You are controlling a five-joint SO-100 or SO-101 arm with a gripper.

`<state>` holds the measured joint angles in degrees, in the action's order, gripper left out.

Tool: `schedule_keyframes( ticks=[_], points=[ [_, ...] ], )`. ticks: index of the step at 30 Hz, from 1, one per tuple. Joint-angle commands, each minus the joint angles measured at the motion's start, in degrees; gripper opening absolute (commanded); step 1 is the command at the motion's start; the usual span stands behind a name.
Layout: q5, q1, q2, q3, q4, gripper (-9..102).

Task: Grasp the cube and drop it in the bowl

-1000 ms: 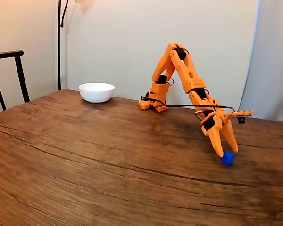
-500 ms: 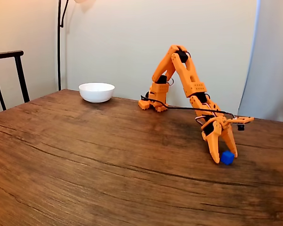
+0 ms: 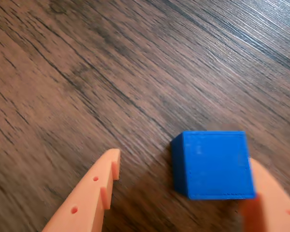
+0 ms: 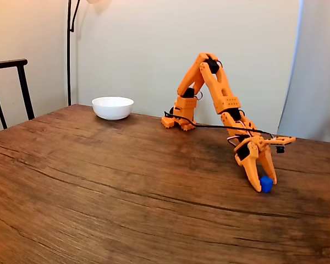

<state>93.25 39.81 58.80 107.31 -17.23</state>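
**A:** Cube-and-bowl job, and we're right at the pick. Start wide: the worktop [image 4: 99,192] is dark wood grain, and the orange arm [image 4: 209,82] is folded right over with its wrist down by the surface on the right of the fixed view.

**B:** And the bowl [image 4: 113,107]?

**A:** Well apart, back on the left of the fixed view, upright and white. That's a long carry, so the grip has to be sound before anything lifts.

**B:** What's the claw [image 3: 183,193] doing?

**A:** Jaws apart, straddling the cube [image 3: 212,164] in the wrist view. The cube sits flat on the wood, hard up against the right finger [image 3: 270,203] (touching or as good as, the edge is blurred). The left finger [image 3: 96,188] is off to the other side with bare wood between it and the blue face.

**B:** So it's off-centre.

**A:** Yes. In my judgement, closing as it stands would slide the cube sideways until both fingers meet it. Better to close slowly and let the left finger come across square to the face.

**B:** Depth?

**A:** In the fixed view the tips are down around the cube [image 4: 266,184], so height looks fine. I'd only lift once both sides are pinched; a corner catch could spin it out.
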Motion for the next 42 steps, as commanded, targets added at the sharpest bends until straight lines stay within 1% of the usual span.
schedule_keyframes(
  ticks=[1,9,15,19,26,30,34,39,40,42],
  points=[
    [-0.62,-0.97,0.35,-1.49,-0.62,25],
    [-0.62,-1.23,0.26,-1.49,-0.62,19],
    [-0.62,-1.76,0.26,-1.49,-0.62,10],
    [-0.62,-1.85,0.26,-1.49,-0.62,8],
    [-0.26,-1.76,1.41,-1.85,-0.62,8],
    [0.62,-1.76,1.41,-6.42,-0.53,8],
    [5.63,-2.2,3.34,-10.2,0.18,8],
    [9.67,-4.13,10.72,-7.21,0.35,8],
    [10.2,-4.39,12.48,-6.42,1.32,8],
    [11.51,-4.66,16.08,-5.98,5.89,8]
  ],
)
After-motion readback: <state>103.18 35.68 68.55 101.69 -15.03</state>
